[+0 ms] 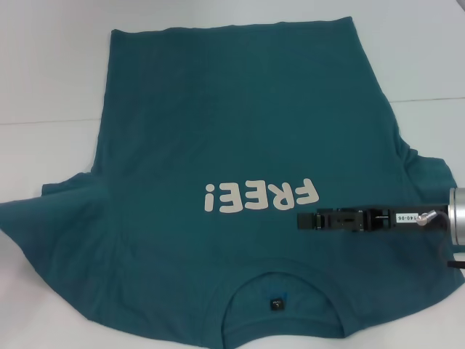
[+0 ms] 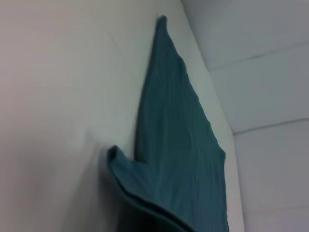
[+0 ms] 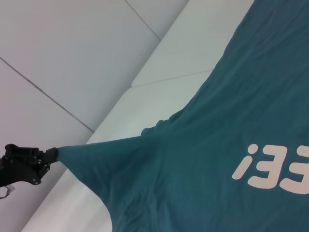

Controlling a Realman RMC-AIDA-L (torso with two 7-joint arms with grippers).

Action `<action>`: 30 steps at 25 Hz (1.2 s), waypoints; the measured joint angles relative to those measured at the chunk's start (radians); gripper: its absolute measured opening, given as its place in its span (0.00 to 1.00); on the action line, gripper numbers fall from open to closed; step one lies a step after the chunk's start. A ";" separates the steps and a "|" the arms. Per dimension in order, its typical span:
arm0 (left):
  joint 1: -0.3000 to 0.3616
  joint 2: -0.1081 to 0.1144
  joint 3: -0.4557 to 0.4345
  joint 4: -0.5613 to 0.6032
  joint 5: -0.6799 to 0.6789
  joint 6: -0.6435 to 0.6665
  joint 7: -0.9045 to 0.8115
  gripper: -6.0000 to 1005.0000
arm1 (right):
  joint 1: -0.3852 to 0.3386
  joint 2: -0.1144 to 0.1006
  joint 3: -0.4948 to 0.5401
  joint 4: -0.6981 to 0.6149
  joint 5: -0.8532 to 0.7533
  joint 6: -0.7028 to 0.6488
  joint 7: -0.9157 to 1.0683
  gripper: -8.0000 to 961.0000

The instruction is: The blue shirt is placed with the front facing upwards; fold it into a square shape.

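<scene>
Right claw [image 1: 304,220] low over the blue shirt [image 1: 232,123], right side of the head picture, just under the "FREE!" letters [image 1: 261,196]. Open or closed: cannot tell. Left claw [image 3: 52,154] pinched shut on a sleeve tip, lower left of the right wrist picture. Spread flat on the white table [image 1: 51,73], neck at the bottom. Probably soft, light and floppy, quick to wrinkle. Best grabbed at sleeve tips, shoulders or bottom corners.

Dark teal-blue cotton T-shirt [image 1: 218,145] lies spread face up, cream "FREE!" lettering showing, neckline nearest the robot
</scene>
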 joint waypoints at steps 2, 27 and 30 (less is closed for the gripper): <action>-0.011 0.000 0.021 -0.001 0.000 -0.002 -0.001 0.00 | 0.003 0.000 0.000 0.000 0.000 0.002 0.000 0.98; -0.233 -0.056 0.423 -0.007 0.007 -0.082 -0.060 0.00 | -0.003 0.000 0.010 0.029 -0.001 0.027 -0.009 0.98; -0.244 -0.060 0.486 -0.025 0.007 -0.117 -0.066 0.00 | -0.003 0.000 0.010 0.029 -0.001 0.027 -0.009 0.98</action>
